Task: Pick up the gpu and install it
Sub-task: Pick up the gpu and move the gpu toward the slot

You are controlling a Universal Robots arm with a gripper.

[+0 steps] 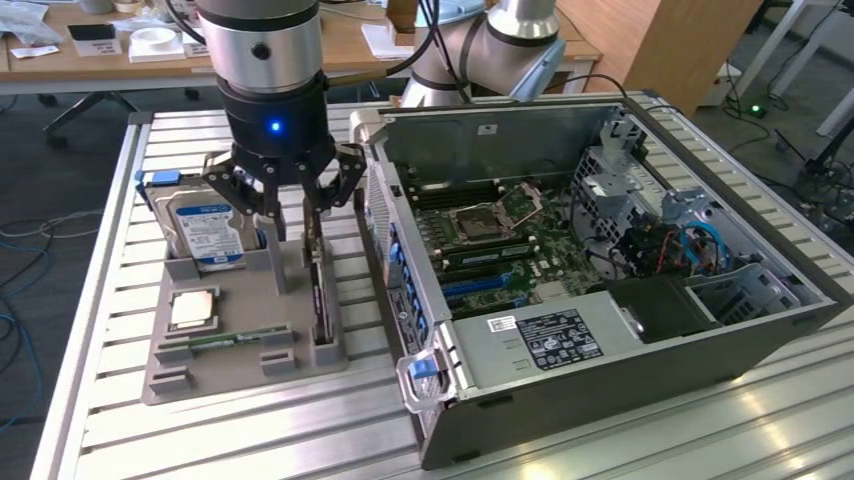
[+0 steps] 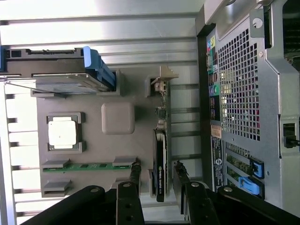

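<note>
While the hand [image 2: 158,176] hangs open, its fingers [image 2: 135,174] sit one to each side of the gpu [image 2: 160,159], which stands on edge directly below, slotted in the grey tray [image 2: 117,145] on the desk [image 2: 93,28]. I judge nothing is gripped. Its long axis runs along the tray, parallel to the computer case [image 2: 239,84] just beyond, so the fingers face the card's flat sides.

Cluttered wooden desk [image 1: 40,62], grey floor [image 1: 54,170]
</note>
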